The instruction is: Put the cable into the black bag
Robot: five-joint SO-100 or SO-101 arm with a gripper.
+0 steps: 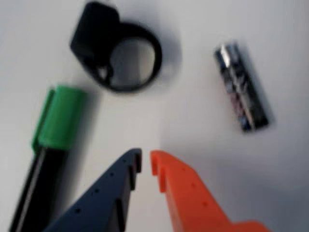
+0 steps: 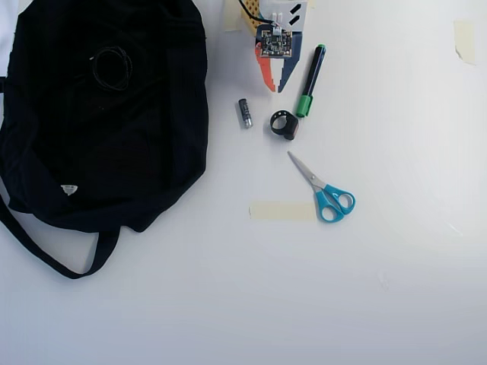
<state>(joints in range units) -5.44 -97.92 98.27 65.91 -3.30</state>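
Note:
In the overhead view the black bag point(image 2: 137, 152) lies flat over the table's left side, its strap point(image 2: 53, 262) trailing toward the bottom left. The cable point(image 2: 112, 68), a thin black coil, rests inside the open bag. My gripper point(image 2: 274, 89) is at the top middle, well to the right of the bag, pointing down the picture. In the wrist view the gripper point(image 1: 146, 162) has its dark blue and orange fingers almost touching, with only a thin slit and nothing between them. Neither the cable nor the bag shows in the wrist view.
Just beyond the fingertips lie a black ring-shaped clip point(image 1: 118, 48) point(image 2: 284, 124), a green-capped black marker point(image 1: 53, 140) point(image 2: 310, 80) and a small battery point(image 1: 240, 87) point(image 2: 245, 112). Blue-handled scissors point(image 2: 323, 190) and a strip of tape point(image 2: 281, 211) lie lower down.

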